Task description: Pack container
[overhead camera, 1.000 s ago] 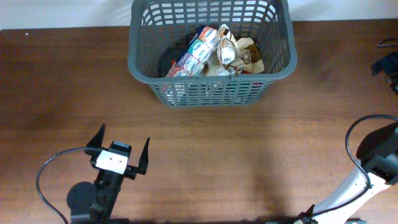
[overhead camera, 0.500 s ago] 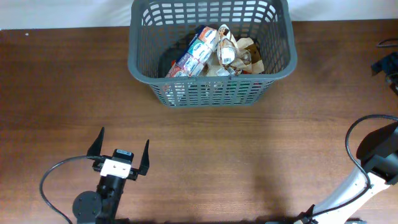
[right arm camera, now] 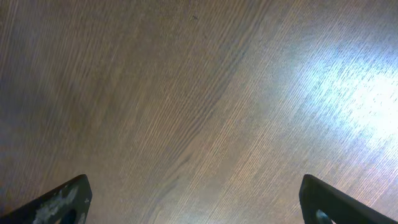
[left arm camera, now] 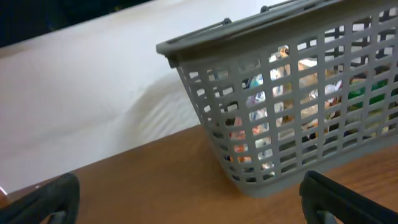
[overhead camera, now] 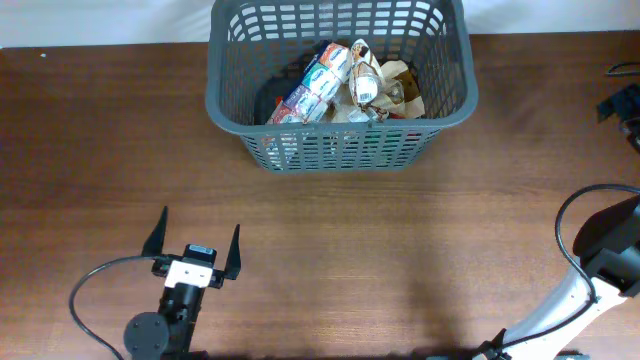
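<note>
The dark grey slotted basket (overhead camera: 225, 100) stands at the far middle of the table and holds several food packages (overhead camera: 345, 80). It also shows in the left wrist view (left arm camera: 205, 50), with packages visible through its slots. My left gripper (overhead camera: 195, 238) is open and empty near the front left, well short of the basket; its fingertips show in its wrist view (left arm camera: 199, 199). My right gripper (right arm camera: 196, 199) is open and empty over bare wood; its arm (overhead camera: 600, 270) shows in the overhead view at the front right, and part of the gripper at the right edge.
A brown wooden table (overhead camera: 400, 230) lies under everything. A white wall or cloth runs behind the basket (left arm camera: 74, 93). Part of my right gripper shows at the right edge. Cables loop beside both arm bases.
My left gripper has straightened, staying open. The basket, its contents and the right arm have not moved.
</note>
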### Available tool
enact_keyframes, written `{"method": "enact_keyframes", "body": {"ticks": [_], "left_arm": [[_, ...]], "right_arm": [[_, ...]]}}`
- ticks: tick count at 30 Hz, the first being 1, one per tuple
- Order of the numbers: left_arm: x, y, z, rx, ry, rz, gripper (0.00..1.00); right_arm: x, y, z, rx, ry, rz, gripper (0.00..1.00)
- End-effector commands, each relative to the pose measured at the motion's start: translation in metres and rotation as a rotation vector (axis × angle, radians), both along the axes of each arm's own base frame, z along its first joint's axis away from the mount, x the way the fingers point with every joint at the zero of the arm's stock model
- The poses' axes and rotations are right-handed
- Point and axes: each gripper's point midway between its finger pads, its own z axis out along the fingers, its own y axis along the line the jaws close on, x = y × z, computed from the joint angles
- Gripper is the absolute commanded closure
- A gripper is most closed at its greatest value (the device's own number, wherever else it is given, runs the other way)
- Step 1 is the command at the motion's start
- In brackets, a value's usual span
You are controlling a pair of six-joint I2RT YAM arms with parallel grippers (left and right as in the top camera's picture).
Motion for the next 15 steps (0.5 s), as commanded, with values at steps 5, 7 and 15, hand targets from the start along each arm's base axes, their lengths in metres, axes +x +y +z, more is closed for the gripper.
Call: {"method": "enact_keyframes", "body": {"ticks": [5, 7, 15], "left_arm": [[0.005, 0.004, -0.034, 0.011, 0.069, 0.022, 0.01], [0.005, 0.004, -0.043, 0.009, 0.100, 0.022, 0.01], [0.005, 0.003, -0.046, 0.004, 0.113, 0.013, 0.01]], "right_arm": [[-0.003, -0.003, 0.001, -0.012, 0.007, -0.013, 0.01], [-0.003, -0.003, 0.001, -0.012, 0.007, -0.013, 0.01], [-0.003, -0.003, 0.001, -0.013, 0.007, -0.013, 0.01]]}}
